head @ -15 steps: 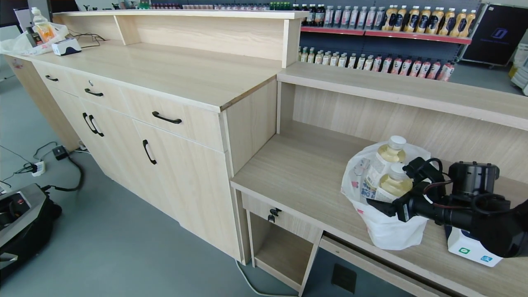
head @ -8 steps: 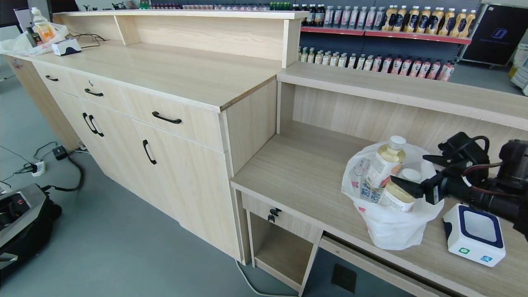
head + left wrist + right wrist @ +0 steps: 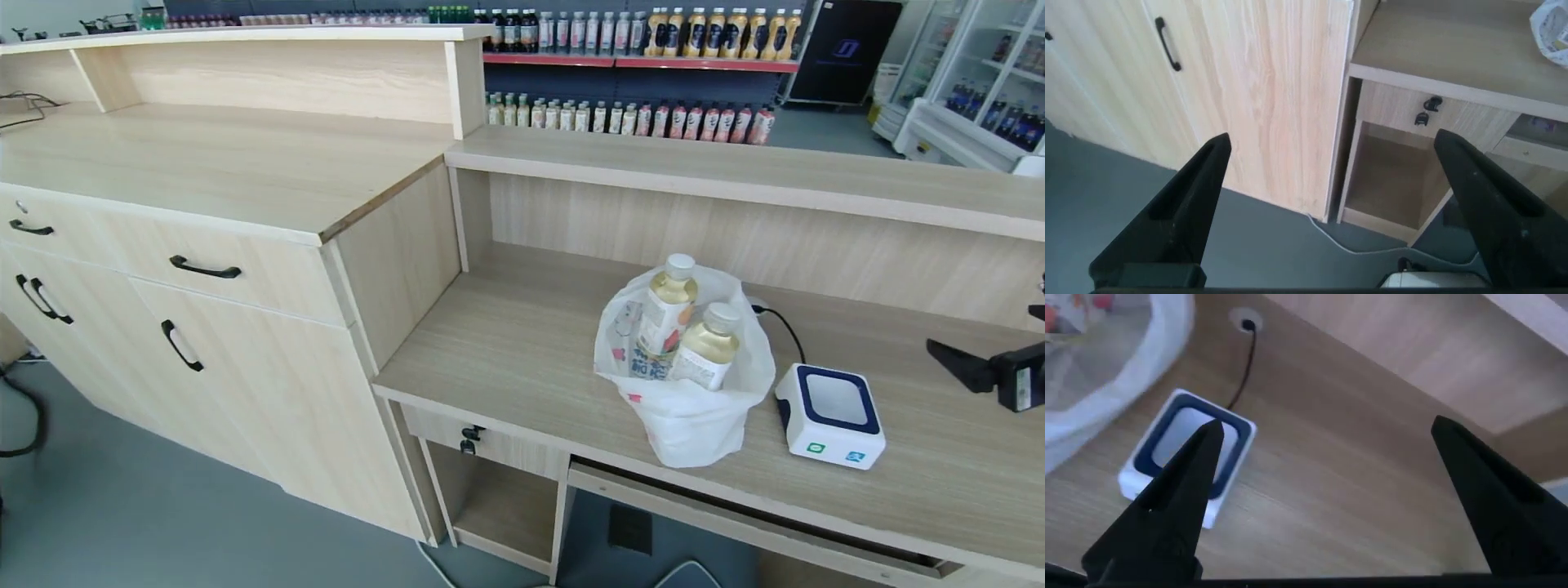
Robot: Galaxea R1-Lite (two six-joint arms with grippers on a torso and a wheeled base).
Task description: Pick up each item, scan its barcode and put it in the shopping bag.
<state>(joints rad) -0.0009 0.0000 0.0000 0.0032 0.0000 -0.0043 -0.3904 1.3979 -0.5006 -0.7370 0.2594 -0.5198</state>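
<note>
A white shopping bag [image 3: 690,420] stands on the lower desk [image 3: 514,343] with two yellow drink bottles in it. The taller bottle [image 3: 665,314] leans beside the shorter one [image 3: 707,356]. A white barcode scanner [image 3: 831,406] with a blue-framed window sits just right of the bag. My right gripper [image 3: 1323,498] hangs open and empty above the desk to the right of the scanner [image 3: 1188,457]; one dark finger [image 3: 957,367] shows at the head view's right edge. My left gripper [image 3: 1327,220] is open and empty, held up in front of the cabinet and desk.
A taller counter [image 3: 204,163] with drawers and doors stands to the left. A raised ledge [image 3: 735,175] runs behind the desk. A black cable [image 3: 780,322] leads from the scanner to the back. Store shelves [image 3: 637,61] of bottles stand beyond. Bare desk lies right of the scanner.
The head camera has swung right. My right gripper drew back from the bag to the right, past the scanner, leaving the shorter bottle in the bag.
</note>
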